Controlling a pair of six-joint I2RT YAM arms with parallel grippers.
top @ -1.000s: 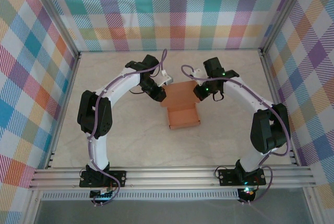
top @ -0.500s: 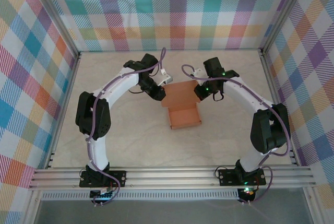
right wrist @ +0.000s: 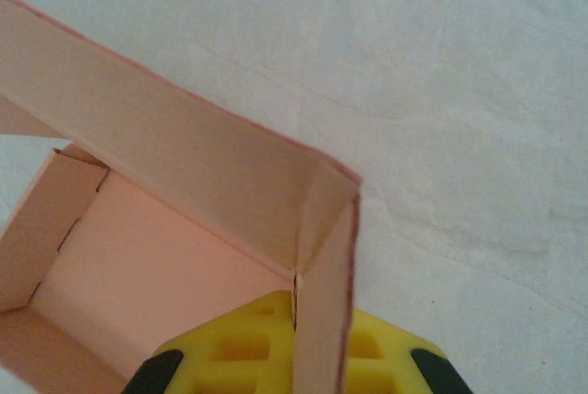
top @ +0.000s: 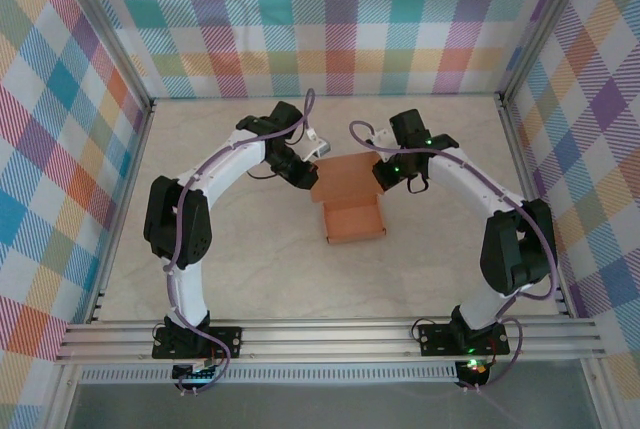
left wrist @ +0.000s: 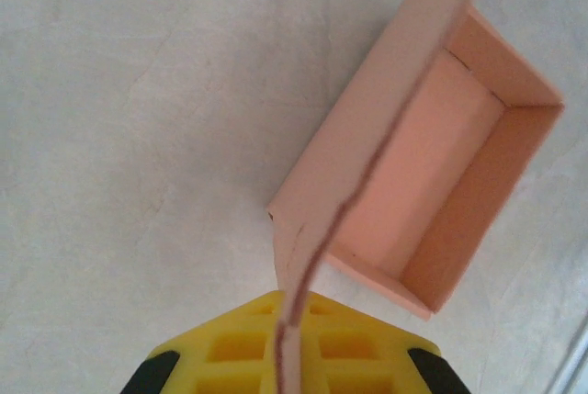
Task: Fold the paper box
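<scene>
1. The box (top: pixel 354 221) sits between our two pincers. Its open tray rests on the table (top: pixel 250 269), just nearer our bases than both sets of fingertips.
2. Its lid (top: pixel 348 177) stands up from the tray's far edge and spans the gap from one pincer to the other.
3. Our left pincer (left wrist: pixel 288 343) is clenched on the lid's left side flap, and the card edge rises from between its yellow pads (left wrist: pixel 248 320).
4. Our right pincer (right wrist: pixel 317 343) is clenched on the lid's right side flap, with the tray just to its left.

The paper box (top: pixel 352 211) sits on the table (top: pixel 250 269). The left gripper (top: pixel 311 180) is at its rear-left flap, the right gripper (top: pixel 381 177) opposite (both apparently pinching card).
</scene>
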